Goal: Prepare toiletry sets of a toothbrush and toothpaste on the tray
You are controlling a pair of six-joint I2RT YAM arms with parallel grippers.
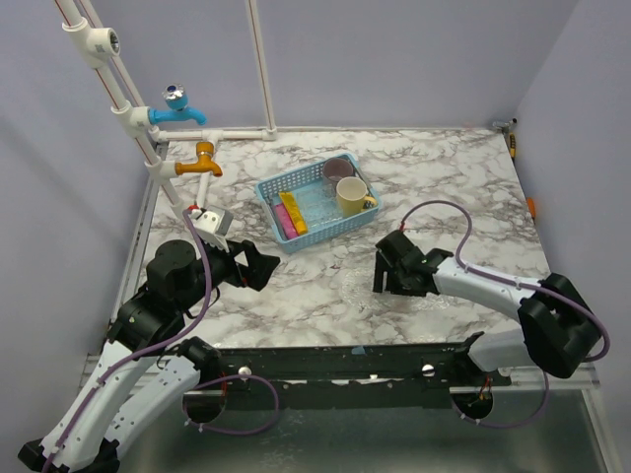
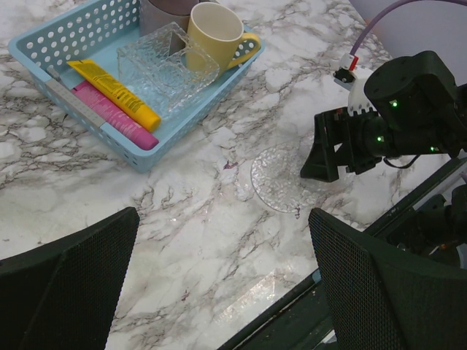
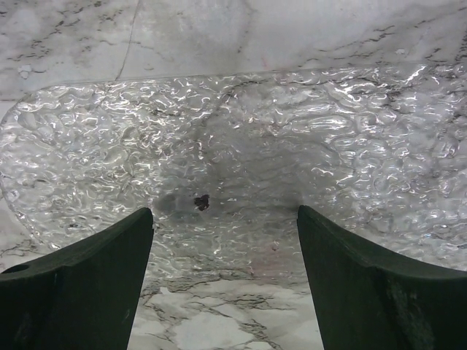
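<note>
Glass tray (image 3: 233, 138) edge under spread right claw (image 3: 224, 211).

Both arms reach out, both grippers spread wide!
The left arm folds up at the elbow, and the left gripper (image 1: 266, 268) points in toward the middle with its fingers (image 2: 73, 277) well apart. The right arm stretches low across from its own side. There the right gripper (image 1: 381, 268) tips downward, its fingers (image 3: 80, 277) parted just as wide.

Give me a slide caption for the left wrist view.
Yellow toothpaste and pink toothpaste lie in a blue basket with a cream mug.
</note>
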